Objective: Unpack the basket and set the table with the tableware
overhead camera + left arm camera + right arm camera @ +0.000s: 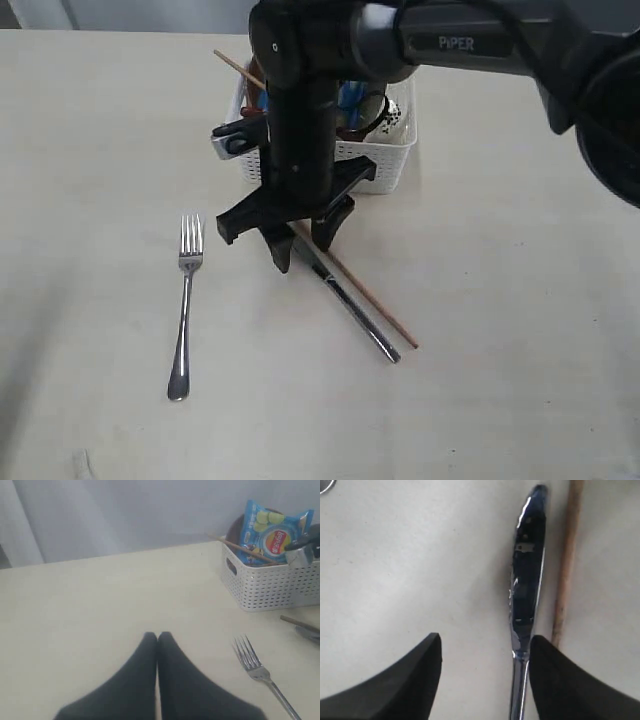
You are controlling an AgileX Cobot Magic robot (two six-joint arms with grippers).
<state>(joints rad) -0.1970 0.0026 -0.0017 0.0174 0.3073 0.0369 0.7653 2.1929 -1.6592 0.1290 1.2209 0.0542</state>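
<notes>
The white basket (385, 160) (265, 585) stands at the back of the table (500, 330), with one wooden chopstick (238, 66) (245, 549) sticking out of it. In front of it the steel knife (365, 318) (527, 570) and another chopstick (385, 315) (567, 565) lie side by side. My right gripper (303, 250) (485, 642) hangs open just above the knife, whose handle runs close along one finger (560, 680), ungripped. The steel fork (185, 300) (260, 670) lies further left. My left gripper (157, 636) is shut and empty, well above the table, and out of the exterior view.
A blue chips bag (350, 95) (272, 532) stands in the basket in front of a brown plate (235, 527). An off-white bowl (393, 115) shows at the basket's right end. The right arm hides much of the basket's inside.
</notes>
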